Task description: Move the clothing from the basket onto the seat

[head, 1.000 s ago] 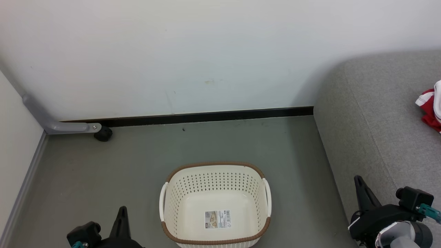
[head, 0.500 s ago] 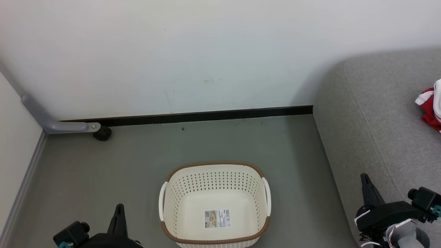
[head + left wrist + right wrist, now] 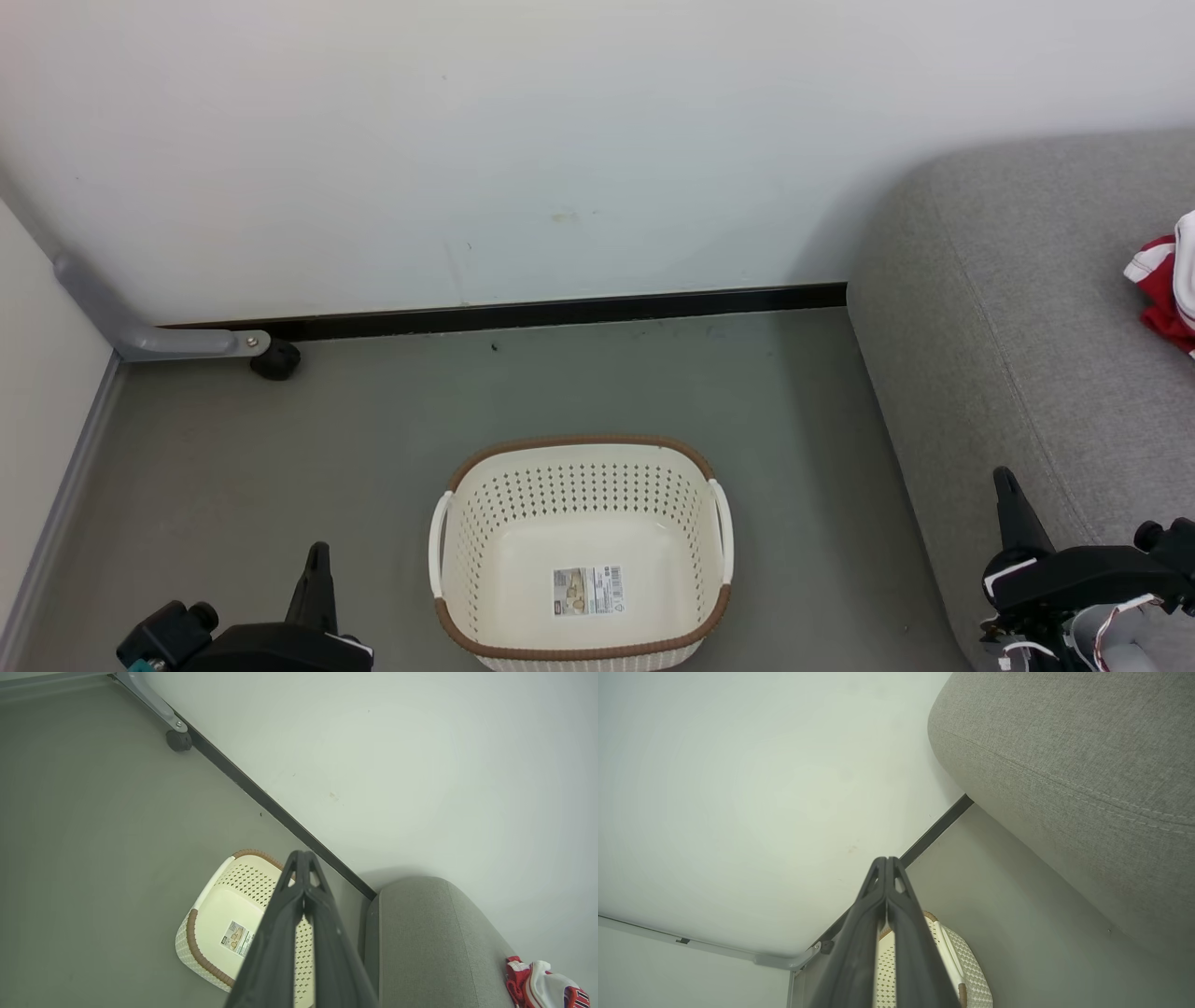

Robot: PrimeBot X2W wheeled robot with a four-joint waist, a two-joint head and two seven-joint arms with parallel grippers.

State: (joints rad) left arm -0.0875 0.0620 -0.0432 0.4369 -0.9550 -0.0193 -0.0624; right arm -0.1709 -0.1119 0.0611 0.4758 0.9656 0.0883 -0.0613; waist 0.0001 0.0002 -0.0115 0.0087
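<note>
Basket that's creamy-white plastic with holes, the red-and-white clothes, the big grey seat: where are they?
Cream-white perforated plastic basket (image 3: 579, 490), head view, back wall.
Red-and-white fabric clothing (image 3: 1165, 303), head view, red part.
Grey fabric seat (image 3: 1027, 308), head view, bare cushion top.

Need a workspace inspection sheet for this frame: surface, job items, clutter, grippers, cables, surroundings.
Surface: grey floor, smooth, basket standing on it.
Job's things: basket upright, no garments inside, barcode sticker on its bottom; red-and-white clothing lying on the grey seat.
Clutter: nothing seen.
Grippers: left gripper shut, holding nothing; right gripper shut, holding nothing.
Cables: thin red and white wires at the right wrist.
Surroundings: white wall, black baseboard, grey metal leg with black caster by the wall.
</note>
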